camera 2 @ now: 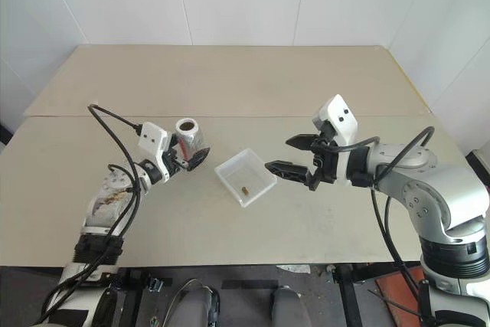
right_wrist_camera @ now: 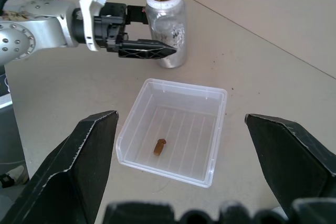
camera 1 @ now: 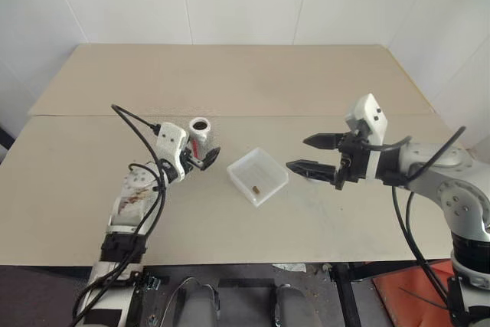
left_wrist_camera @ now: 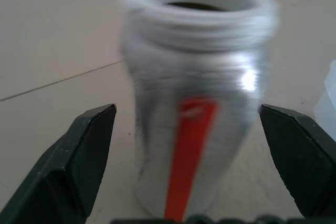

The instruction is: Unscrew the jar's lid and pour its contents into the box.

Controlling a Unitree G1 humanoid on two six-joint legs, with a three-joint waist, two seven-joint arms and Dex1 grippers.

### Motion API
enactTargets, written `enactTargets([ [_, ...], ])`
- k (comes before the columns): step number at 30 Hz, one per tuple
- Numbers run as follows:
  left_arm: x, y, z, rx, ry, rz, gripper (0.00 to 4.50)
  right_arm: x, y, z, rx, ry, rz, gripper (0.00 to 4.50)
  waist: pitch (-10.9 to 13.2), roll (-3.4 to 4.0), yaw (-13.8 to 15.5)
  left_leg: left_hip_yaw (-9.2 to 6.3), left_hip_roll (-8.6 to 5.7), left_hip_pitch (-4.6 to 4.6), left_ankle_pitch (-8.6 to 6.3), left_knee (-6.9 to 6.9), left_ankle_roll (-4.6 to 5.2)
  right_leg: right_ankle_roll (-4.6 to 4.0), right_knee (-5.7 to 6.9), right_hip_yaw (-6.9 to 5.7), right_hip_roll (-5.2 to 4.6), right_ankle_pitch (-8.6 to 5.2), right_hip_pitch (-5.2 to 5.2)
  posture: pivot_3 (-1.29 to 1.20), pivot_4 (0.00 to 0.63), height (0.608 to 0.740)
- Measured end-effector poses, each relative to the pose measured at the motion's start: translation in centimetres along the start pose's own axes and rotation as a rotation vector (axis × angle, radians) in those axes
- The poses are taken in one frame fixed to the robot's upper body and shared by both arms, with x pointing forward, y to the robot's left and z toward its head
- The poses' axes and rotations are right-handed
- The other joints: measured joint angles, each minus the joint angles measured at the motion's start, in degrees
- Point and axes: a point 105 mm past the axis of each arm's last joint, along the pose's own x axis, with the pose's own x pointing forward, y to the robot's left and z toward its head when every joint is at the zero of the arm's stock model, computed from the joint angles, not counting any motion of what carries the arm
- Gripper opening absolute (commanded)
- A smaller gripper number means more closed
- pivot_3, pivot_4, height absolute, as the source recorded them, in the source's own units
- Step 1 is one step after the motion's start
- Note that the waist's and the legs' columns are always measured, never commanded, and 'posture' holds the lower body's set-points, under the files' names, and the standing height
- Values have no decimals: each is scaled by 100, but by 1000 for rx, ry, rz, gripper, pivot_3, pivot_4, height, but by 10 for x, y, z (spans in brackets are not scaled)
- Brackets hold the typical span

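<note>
Pouring step looked done: brown piece (right_wrist_camera: 160, 146) lay inside box (right_wrist_camera: 210, 129), near middle of worktop (camera 1: 230, 82). Jar (camera 1: 200, 132) stood upright, mouth without lid, toward worktop's left edge from box. Left end effector (camera 1: 205, 158) was open around jar, fingers apart from its sides. Right end effector (camera 1: 312, 154) hung open and empty beside box. Next, you likely needed only to draw left arm back without tipping jar.

The jar (camera 1: 200, 134) stands between the open left pincer (camera 1: 200, 157) fingers, with a gap each side. Bare bench (camera 1: 230, 82) lies beyond the box (camera 1: 257, 176).
</note>
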Motion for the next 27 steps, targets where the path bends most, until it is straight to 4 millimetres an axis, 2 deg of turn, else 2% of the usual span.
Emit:
enactTargets([
  [3, -12, -4, 5, 26, 0, -21, 4487, 1, 0, -1, -3, 2, 2, 4500, 0, 0, 0, 0, 0, 1, 0, 0, 0, 0, 0, 0, -1, 0, 1, 0, 150, 740],
  [6, -25, -6, 1, 32, 37, -43, 4487, 1, 1, 0, -6, 2, 4, 4500, 0, 0, -3, 0, 1, 2, 0, -2, 0, 0, -1, 0, 0, 0, 0, 0, 150, 740],
  [9, -58, 2, -2, 73, 121, -97, 4487, -1, -1, -5, -5, 22, -11, 4500, 0, 0, -41, 6, 11, 3, 0, -8, 0, -1, -1, 9, 8, 0, -9, 0, 150, 740],
  [13, -111, 5, 11, 151, 170, -279, 4487, -5, -4, -11, -8, 44, -33, 4500, 0, 1, -38, 19, 21, 12, -1, -13, -1, -5, -6, 11, 12, -2, -5, 0, 150, 740],
  [16, -149, 9, 31, 176, 164, -409, 4487, -7, -5, -13, -18, 45, -31, 4500, 1, 1, -8, 22, 27, 18, -2, -14, -1, -9, -6, 6, 14, -4, -1, 0, 150, 740],
  [18, -166, 16, 48, 201, 147, -438, 4487, -10, -7, -13, -40, 49, -36, 4500, 1, 2, 33, 22, 26, 21, -2, -16, -1, -8, -9, 4, 12, -5, 3, 0, 150, 740],
  [21, -177, 22, 64, 219, 115, -440, 4487, -14, -10, -16, -54, 53, -40, 4500, 1, 2, 47, 24, 25, 23, -2, -16, -2, -8, -12, 4, 11, -5, 7, 0, 150, 740],
  [27, -176, 26, 68, 213, 82, -424, 4487, -18, -15, -16, -73, 55, -32, 4500, 1, 1, 10, 25, 31, 22, -2, -20, -2, -9, -9, 6, 17, -4, 2, 0, 150, 740],
])
